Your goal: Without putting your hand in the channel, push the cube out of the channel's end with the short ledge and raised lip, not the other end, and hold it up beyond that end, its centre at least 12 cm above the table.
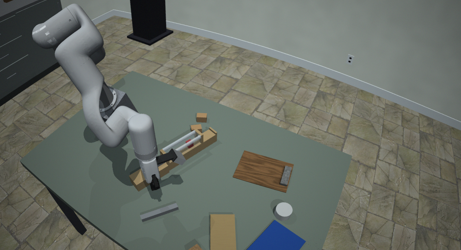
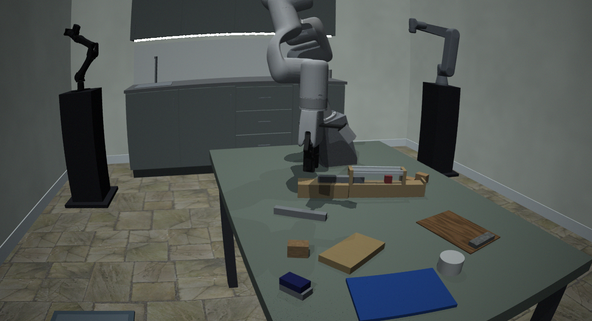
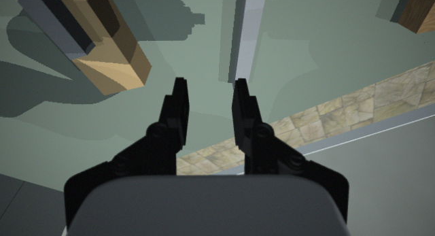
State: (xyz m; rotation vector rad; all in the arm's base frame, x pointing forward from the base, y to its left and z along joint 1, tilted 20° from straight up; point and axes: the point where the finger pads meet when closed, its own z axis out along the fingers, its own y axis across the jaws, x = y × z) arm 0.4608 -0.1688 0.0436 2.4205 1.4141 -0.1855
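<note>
The small red cube (image 1: 189,143) sits inside the clear-walled wooden channel (image 1: 173,162), toward its far end; it also shows in the exterior view (image 2: 387,178). A grey rod (image 2: 340,179) lies in the channel's open near half. My gripper (image 1: 155,185) hangs fingers-down above the table, just off the channel's near end and outside it. In the wrist view the fingers stand apart with nothing between them. The channel end with the rod (image 3: 102,52) lies to the upper left there. The channel's far end (image 1: 211,132) carries raised wooden pieces.
A loose grey bar (image 1: 159,211) lies on the table in front of the gripper. Two small tan blocks (image 1: 201,117) sit by the channel's far end. A wooden board (image 1: 262,171) with a grey block, a white cylinder (image 1: 283,210), a blue mat (image 1: 277,237) and a tan plank (image 1: 222,231) lie at the right and front.
</note>
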